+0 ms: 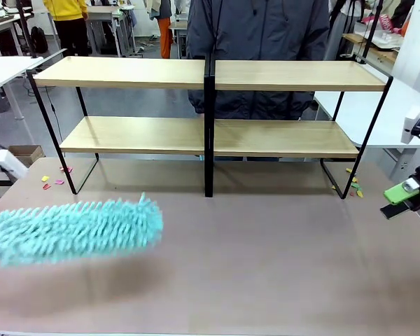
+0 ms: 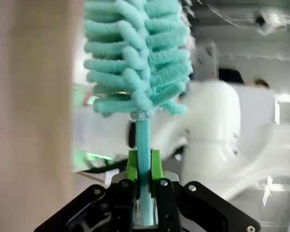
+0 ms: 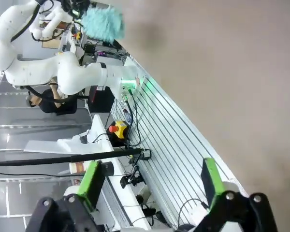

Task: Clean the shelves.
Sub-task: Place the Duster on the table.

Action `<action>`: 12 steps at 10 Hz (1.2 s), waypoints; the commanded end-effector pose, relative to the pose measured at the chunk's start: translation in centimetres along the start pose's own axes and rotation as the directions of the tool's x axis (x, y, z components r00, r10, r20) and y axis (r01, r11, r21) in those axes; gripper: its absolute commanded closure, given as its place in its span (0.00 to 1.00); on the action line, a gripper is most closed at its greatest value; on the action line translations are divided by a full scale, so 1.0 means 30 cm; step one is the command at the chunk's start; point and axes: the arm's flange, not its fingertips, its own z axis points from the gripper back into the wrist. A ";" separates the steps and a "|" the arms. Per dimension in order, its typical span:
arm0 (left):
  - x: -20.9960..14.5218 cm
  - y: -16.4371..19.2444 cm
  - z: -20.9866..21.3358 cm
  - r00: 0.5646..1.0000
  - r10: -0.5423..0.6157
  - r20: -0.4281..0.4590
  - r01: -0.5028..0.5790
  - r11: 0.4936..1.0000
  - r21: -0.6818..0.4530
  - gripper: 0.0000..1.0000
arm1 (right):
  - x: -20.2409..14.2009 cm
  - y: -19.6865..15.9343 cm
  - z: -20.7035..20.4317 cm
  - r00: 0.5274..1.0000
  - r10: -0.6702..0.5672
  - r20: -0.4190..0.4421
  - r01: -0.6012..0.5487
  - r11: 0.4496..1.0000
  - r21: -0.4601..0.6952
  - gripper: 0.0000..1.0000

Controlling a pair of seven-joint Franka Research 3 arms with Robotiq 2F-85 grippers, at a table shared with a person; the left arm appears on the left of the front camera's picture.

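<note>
The shelves (image 1: 210, 136) stand across the far half of the brown table, two light-wood boards on a thin black frame with a black centre divider. A fluffy teal duster (image 1: 73, 231) hovers low over the table's left front, blurred. In the left wrist view my left gripper (image 2: 144, 163) is shut on the duster's teal handle (image 2: 143, 137), with the duster head (image 2: 135, 58) straight ahead. My right gripper (image 3: 151, 181) is open with nothing between its green pads; it sits at the table's right edge (image 1: 404, 191). The duster (image 3: 102, 24) also shows far off in the right wrist view.
A person in a dark jacket (image 1: 259, 35) stands right behind the shelves. Small coloured scraps lie by the left foot (image 1: 52, 180) and the right foot (image 1: 353, 185) of the rack. A cardboard box (image 1: 24, 152) sits on the floor at left. White tables flank both sides.
</note>
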 end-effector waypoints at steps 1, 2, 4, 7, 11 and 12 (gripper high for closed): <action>0.043 0.011 -0.011 0.994 0.089 0.068 -0.094 0.993 0.073 0.87 | 0.026 0.041 -0.029 0.999 0.040 0.013 -0.041 0.997 0.064 0.00; 0.049 0.047 -0.011 0.995 0.074 0.061 -0.078 0.995 0.057 0.87 | 0.026 0.041 -0.029 0.999 0.040 0.013 -0.041 0.997 0.064 0.00; 0.061 0.099 -0.016 0.994 0.100 0.051 -0.104 0.992 0.068 0.87 | 0.026 0.041 -0.029 0.999 0.040 0.013 -0.041 0.997 0.064 0.00; 0.074 0.109 -0.010 0.992 0.116 0.046 -0.120 0.988 0.102 0.76 | 0.026 0.041 -0.029 0.999 0.040 0.013 -0.041 0.997 0.064 0.00; 0.033 0.068 0.045 0.978 0.160 0.135 -0.193 0.938 0.289 0.00 | 0.026 0.041 -0.029 0.999 0.040 0.013 -0.041 0.997 0.064 0.00; 0.016 0.040 0.073 0.962 0.164 0.219 -0.238 0.896 0.375 0.00 | 0.026 0.041 -0.029 0.999 0.040 0.013 -0.041 0.997 0.064 0.00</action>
